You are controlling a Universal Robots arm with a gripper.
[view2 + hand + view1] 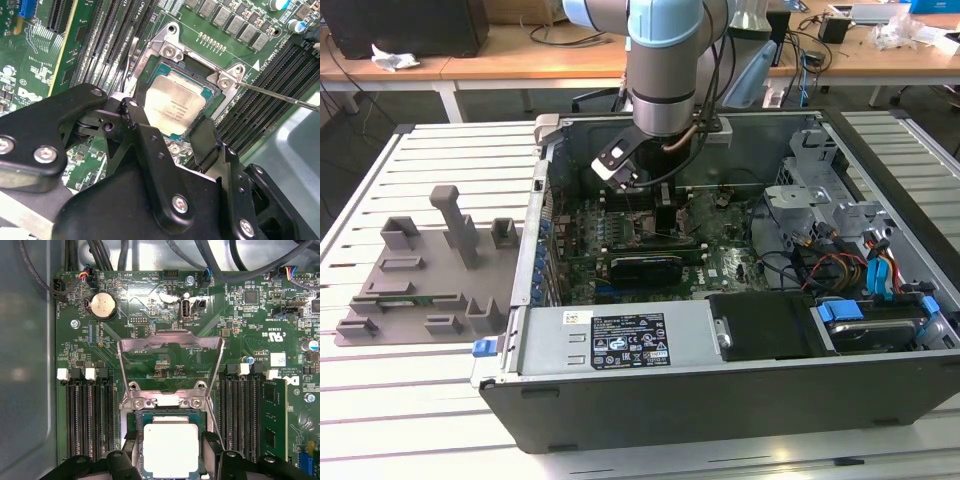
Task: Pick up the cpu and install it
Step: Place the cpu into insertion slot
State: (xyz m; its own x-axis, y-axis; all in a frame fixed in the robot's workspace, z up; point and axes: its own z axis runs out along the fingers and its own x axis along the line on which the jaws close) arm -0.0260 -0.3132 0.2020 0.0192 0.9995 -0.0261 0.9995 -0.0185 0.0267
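Exterior view: reaching straight down into the open computer case [740, 400], with the gripper [665, 222] at about 11 o'clock off the case centre, over the green board. Grey fixture blocks [430, 270] parked out at 9 o'clock of the case, well apart.

Second wrist view: cpu [175, 100] lying flat inside the socket frame [170, 47], silver top up. Gripper [169, 119] straddling it, fingers [134, 112] spread to just over cpu width. Pads sit just off two opposite edges, so reads as part open around the cpu, not yet clamped. Thin lever wire [280, 96] swung clear to one side.

First wrist view: same story. Cpu [170, 452] dead centre between the two fingertips [130, 452], directly below the gripper [171, 445], no offset worth noting. Square part, so no long axis to chase; edges running parallel to the socket and the memory slots [87, 420] either side. Socket lid [170, 342] flipped up and open beyond the cpu, away from the fingers. Judging seated or very nearly seated in the socket; cannot confirm fully down.
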